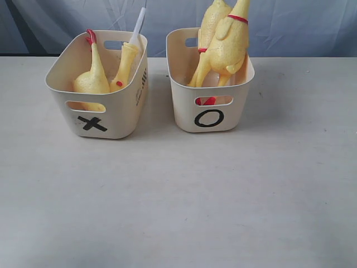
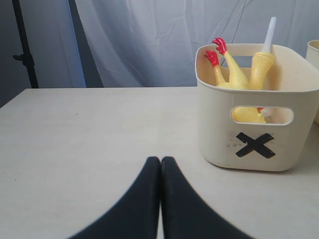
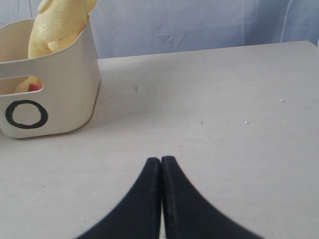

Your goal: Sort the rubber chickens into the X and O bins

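Since no bird lay loose on the surface (image 1: 178, 195), the sorting looked finished, with nothing left for either arm to pick up. The X bin (image 1: 120, 114) stood on the left of the exterior view and held the two smaller birds. The small chicken (image 1: 92, 78) stood head down with its red feet above the rim, and the tube chicken (image 1: 125, 61) leaned beside it, its white tube (image 1: 138, 25) poking up past the rim. The O bin (image 1: 184, 106) stood just beside the X bin, on its right and not touching it. It held the two large chickens (image 1: 228, 44) packed together, both nearly upright with a slight tilt, one red neck band high above the rim.

The left claw (image 2: 160, 162) had its jaws pressed together on nothing, low over the surface, with the X bin ahead of it, near but apart. The right claw (image 3: 160, 162) was likewise closed and empty, with the O bin ahead of it and apart. Neither arm showed in the exterior view.

By position, the left arm was nearer the X bin and the right arm nearer the O bin. Because every bird stood on end behind a wall, any reach would have had to come down from above, along that upright axis. I judged that none was called for.
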